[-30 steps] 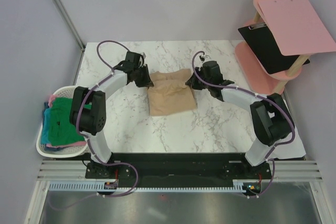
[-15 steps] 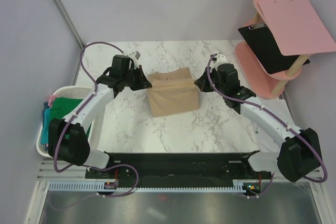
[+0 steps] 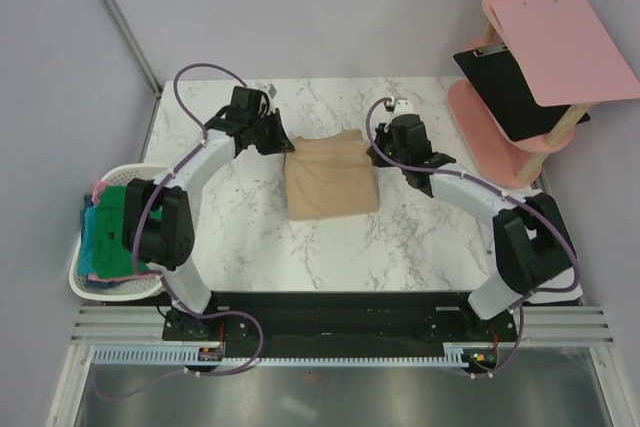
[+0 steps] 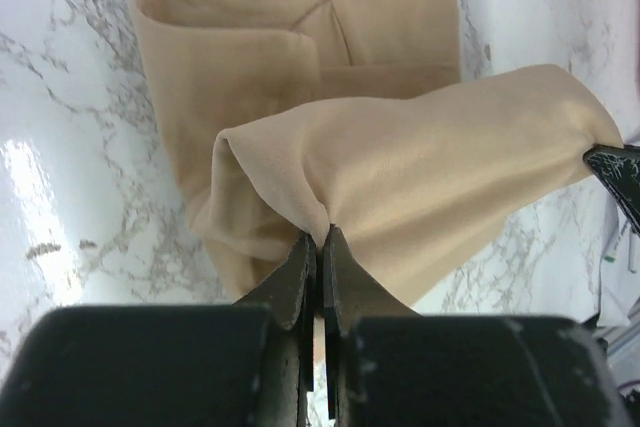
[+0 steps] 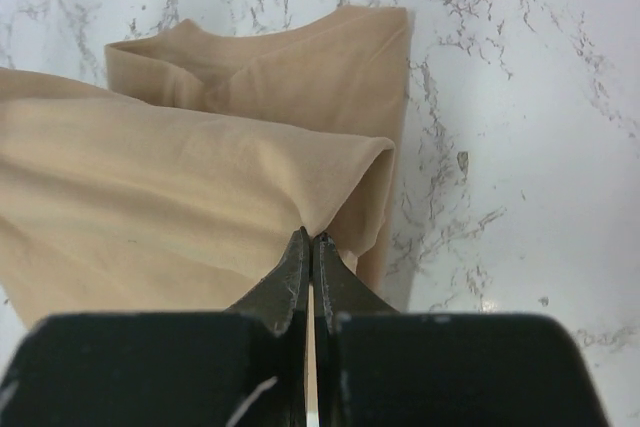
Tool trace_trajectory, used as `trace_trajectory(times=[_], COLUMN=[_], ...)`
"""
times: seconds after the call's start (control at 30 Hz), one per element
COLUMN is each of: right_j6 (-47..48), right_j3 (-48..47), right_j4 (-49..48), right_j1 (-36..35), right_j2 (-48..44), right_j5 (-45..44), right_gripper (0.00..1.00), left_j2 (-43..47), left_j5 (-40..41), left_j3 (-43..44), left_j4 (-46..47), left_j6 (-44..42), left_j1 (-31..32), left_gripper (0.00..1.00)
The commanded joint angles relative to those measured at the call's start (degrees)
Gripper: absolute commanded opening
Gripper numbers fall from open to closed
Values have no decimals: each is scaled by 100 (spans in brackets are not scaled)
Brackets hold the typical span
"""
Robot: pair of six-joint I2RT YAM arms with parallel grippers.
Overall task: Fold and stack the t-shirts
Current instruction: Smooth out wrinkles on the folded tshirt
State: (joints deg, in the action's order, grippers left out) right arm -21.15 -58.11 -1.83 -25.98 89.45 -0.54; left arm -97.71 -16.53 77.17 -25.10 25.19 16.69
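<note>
The left end effector [image 4: 320,239] and right end effector [image 5: 310,239] are each clamped on a far corner of the tan t-shirt [image 3: 332,182], which lies part-folded in the middle of the bench [image 3: 430,237] and looks light and limp, best gripped at the corners.

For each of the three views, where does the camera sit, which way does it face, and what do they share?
Top external: above and behind the bases, looking down at the table; both arms show, basket at left.
Left wrist: on the left arm, looking along the left gripper, shut on the tan t-shirt; its fingers show, and the right gripper's tip at the right edge.
Right wrist: on the right arm, looking along the right gripper, shut on the shirt's other far corner; only its fingers show.
Shared: all show the tan t-shirt.
</note>
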Motion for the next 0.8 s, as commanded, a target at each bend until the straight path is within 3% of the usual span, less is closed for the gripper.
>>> trace_trajectory(times=[0.0,0.27,0.47,0.5,0.53,0.57,0.67,0.7,0.77], right_j6=[181,243,181,111,67,41,-65,-74,-30], right_j3=[-552,-1439,-2546,-2696,-2958,-3074,-3102,-3014,-2672], right_j4=[-889,-1487,-1268,-1189,-1015,-917,-819,-854,-933], right_j1=[40,93,137,137,137,137,128,128,119], right_j2=[625,1838,3015,3269,3394,3491,3527,3353,3089], right_j5=[-351,-675,-790,-834,-869,-922,-1229,-1386,-1563], right_gripper=[0,2,5,8,11,14,46,66,83], left_j2=[-590,-1399,-2163,-2417,-2576,-2691,-2771,-2684,-2254], left_j5=[326,256,19,-94,-165,-227,-166,-1,193], left_j3=[632,931,1651,1922,2073,2231,2444,2330,2128], left_j4=[207,611,577,533,498,367,313,313,322], left_j6=[-208,-102,-120,-128,-137,-146,-128,-111,-120], left_j1=[-122,-411,-587,-596,-614,-631,-640,-640,-640], left_gripper=[2,2,3,10,23,50,71,74,81])
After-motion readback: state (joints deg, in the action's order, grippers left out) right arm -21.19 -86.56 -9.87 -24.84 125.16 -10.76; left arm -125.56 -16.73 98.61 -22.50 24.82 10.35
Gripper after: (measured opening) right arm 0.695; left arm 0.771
